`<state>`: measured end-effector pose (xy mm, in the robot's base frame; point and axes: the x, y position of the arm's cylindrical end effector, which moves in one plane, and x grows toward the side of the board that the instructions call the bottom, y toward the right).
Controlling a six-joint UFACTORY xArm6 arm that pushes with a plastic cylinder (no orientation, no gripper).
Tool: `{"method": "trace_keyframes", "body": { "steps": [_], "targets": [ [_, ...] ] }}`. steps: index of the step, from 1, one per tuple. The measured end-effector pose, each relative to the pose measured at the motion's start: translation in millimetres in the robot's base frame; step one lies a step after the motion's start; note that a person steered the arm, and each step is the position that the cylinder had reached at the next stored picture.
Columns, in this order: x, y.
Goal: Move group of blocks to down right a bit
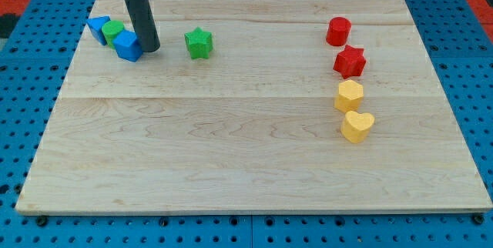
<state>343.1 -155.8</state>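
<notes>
A tight group of three blocks sits at the view's upper left: a blue block (98, 28), a green block (113, 31) and a blue cube (128, 46), touching one another. My tip (149, 49) rests on the board just right of the blue cube, touching or almost touching it. A green star (199, 43) lies apart, further to the right of my tip. At the view's right stand a red cylinder (338, 31), a red star (350, 62), a yellow hexagon (348, 95) and a yellow heart (357, 125) in a column.
The wooden board (231, 148) lies on a blue pegboard surface. The blue-green group is close to the board's upper left edge (86, 25).
</notes>
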Motion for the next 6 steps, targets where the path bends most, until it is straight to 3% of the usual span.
{"method": "trace_keyframes", "body": {
  "steps": [1,2,4,5,6],
  "targets": [
    [-44.0,44.2],
    [-70.9,31.5],
    [-66.2,-40.9],
    [-92.9,-45.2],
    [-87.1,-97.1]
  ]
}}
